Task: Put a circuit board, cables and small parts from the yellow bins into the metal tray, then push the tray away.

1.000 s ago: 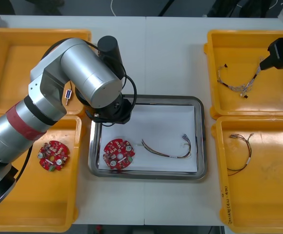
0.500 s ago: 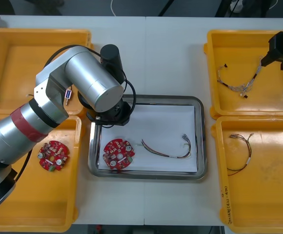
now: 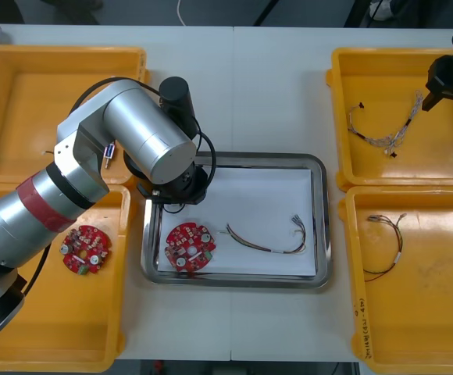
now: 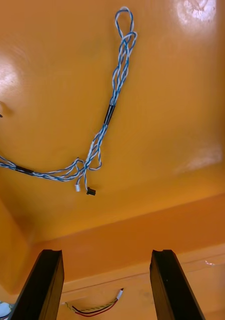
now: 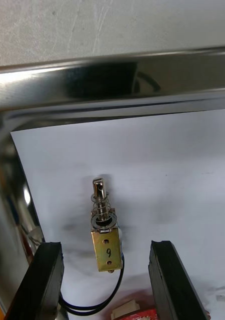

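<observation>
- Your left gripper (image 5: 105,244) hangs over the tray (image 3: 321,234), at its upper-left corner in the front view; the fingers stand apart. A small metal part (image 5: 103,232) lies on the white floor between them, touched by neither.
- Lower left in the tray lies a board (image 3: 190,246); just to its right is a cable (image 3: 269,238).
- Your right gripper (image 3: 450,81) sits at the upper right of the front frame, over the upper-right bin (image 3: 437,156); its fingers are apart, holding nothing.
- A blue and white cable (image 4: 110,112) lies on that bin's floor — beyond the fingers and well apart from them.
- A second board (image 3: 86,250) rests in the lower-left bin (image 3: 23,312).
</observation>
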